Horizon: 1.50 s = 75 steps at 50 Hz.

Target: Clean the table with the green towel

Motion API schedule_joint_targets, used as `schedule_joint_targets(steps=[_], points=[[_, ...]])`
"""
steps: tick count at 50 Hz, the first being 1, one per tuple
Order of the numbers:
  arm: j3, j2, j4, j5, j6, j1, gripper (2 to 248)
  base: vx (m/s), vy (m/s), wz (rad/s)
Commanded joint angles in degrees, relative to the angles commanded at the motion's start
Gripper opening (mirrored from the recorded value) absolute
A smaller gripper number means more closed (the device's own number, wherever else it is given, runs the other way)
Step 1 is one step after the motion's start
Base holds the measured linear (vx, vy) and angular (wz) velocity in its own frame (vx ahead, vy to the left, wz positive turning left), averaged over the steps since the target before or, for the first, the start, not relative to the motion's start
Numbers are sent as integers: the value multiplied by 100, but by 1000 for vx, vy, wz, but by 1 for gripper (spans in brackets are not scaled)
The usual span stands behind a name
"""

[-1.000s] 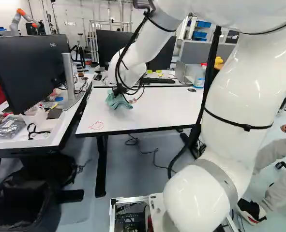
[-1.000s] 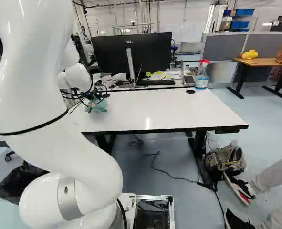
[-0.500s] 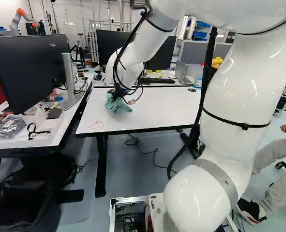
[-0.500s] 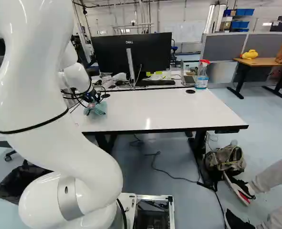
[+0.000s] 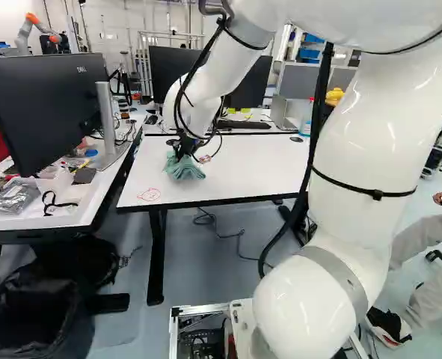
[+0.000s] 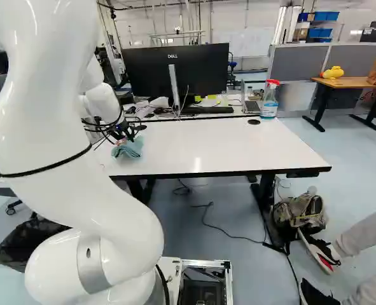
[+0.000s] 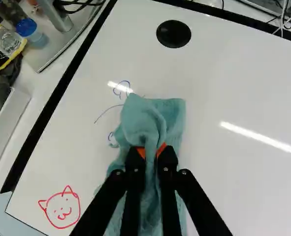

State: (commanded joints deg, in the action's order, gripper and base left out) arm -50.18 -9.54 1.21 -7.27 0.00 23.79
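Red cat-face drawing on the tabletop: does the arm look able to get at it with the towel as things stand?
Probably yes: the gripper is shut on the green towel close by, and only bare tabletop shows between towel and drawing.

Green towel (image 7: 139,120), bunched, on white table (image 6: 219,146)

The towel (image 7: 141,120) partly hides blue marks (image 7: 116,92); the arm (image 6: 67,133) hides the counter's (image 6: 207,149) near left corner in the right base view.
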Motion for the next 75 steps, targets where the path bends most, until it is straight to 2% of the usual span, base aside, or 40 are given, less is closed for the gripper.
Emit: schedule_joint_targets(steps=[16, 29, 50, 67, 75], points=[[-200, -175, 0, 0, 0, -90, 42, 0, 0, 0], [-206, -204, 0, 0, 0, -90, 42, 0, 0, 0], [-287, -543, 0, 0, 0, -90, 42, 0, 0, 0], [-291, -547, 0, 0, 0, -89, 42, 0, 0, 0], [-446, -674, 0, 0, 0, -60, 42, 0, 0, 0]])
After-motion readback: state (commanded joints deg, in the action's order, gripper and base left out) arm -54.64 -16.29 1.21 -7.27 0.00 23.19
